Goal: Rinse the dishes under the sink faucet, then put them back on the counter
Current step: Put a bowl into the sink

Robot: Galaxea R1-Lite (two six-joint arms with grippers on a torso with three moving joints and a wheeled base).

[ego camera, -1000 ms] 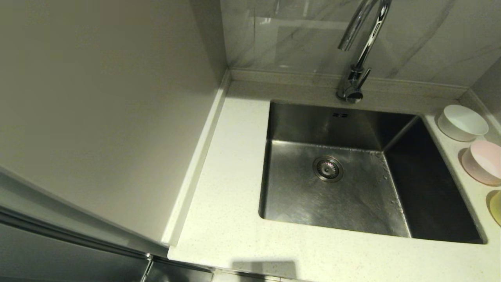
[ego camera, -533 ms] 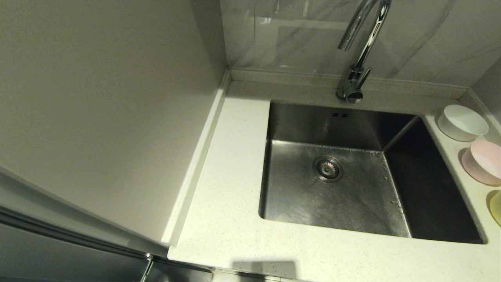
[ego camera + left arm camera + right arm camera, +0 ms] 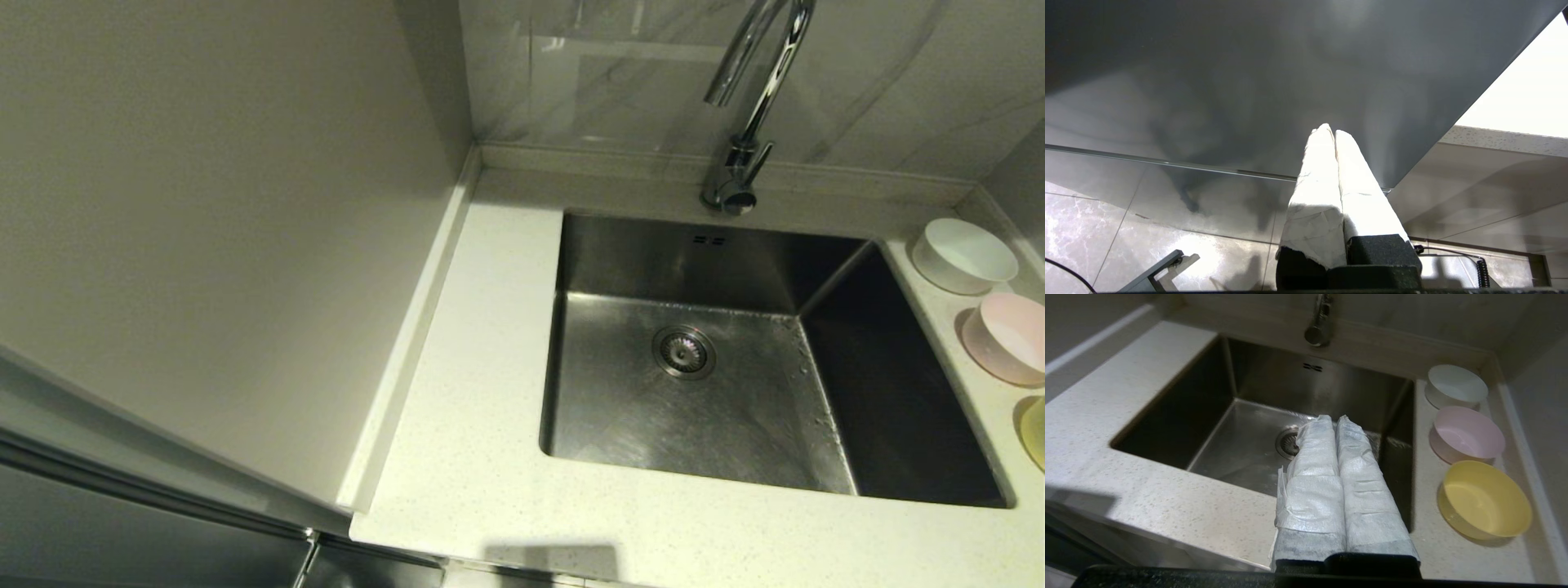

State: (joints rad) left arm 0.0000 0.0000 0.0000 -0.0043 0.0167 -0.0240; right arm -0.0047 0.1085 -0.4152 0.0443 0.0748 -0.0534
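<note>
Three bowls stand in a row on the counter (image 3: 482,457) right of the sink (image 3: 620,408): white (image 3: 965,255) at the back, pale pink (image 3: 1008,336) in the middle, yellow-green (image 3: 1037,431) nearest, cut by the frame edge. The right wrist view shows all three: the white bowl (image 3: 1455,386), the pink bowl (image 3: 1468,433), the yellow-green bowl (image 3: 1485,499). My right gripper (image 3: 1336,418) is shut and empty, held above the sink's front edge, left of the bowls. My left gripper (image 3: 1330,130) is shut and empty, parked low beside the cabinet. The chrome faucet (image 3: 747,106) stands behind the dry sink.
A tall grey cabinet panel (image 3: 212,229) walls off the counter's left side. A tiled wall (image 3: 620,73) rises behind the low back edge. The strainer drain (image 3: 684,352) sits mid-basin. A side wall (image 3: 1543,388) stands close behind the bowls on the right.
</note>
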